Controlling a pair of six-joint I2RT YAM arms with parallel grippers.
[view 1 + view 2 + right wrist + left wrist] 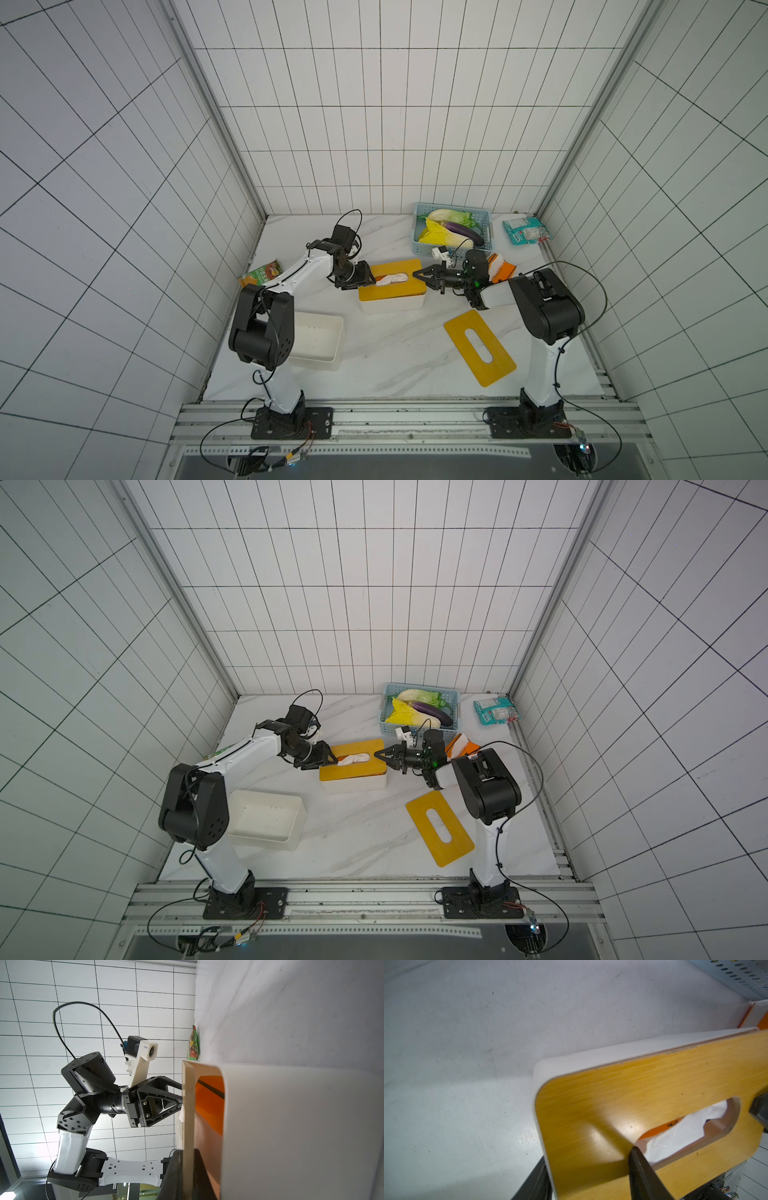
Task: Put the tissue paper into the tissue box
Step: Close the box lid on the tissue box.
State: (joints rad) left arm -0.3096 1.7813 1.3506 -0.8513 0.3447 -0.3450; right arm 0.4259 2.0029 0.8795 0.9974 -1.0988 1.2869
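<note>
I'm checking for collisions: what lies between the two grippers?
Between the left gripper and the right gripper sits the tissue box. Its yellow lid is on, and white tissue pokes from the slot. Both top views show this.

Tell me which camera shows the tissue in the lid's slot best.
The left wrist view: the tissue shows through the slot in the lid up close. Both top views show it small and distant. The right wrist view sees the lid edge-on, tissue barely visible.
</note>
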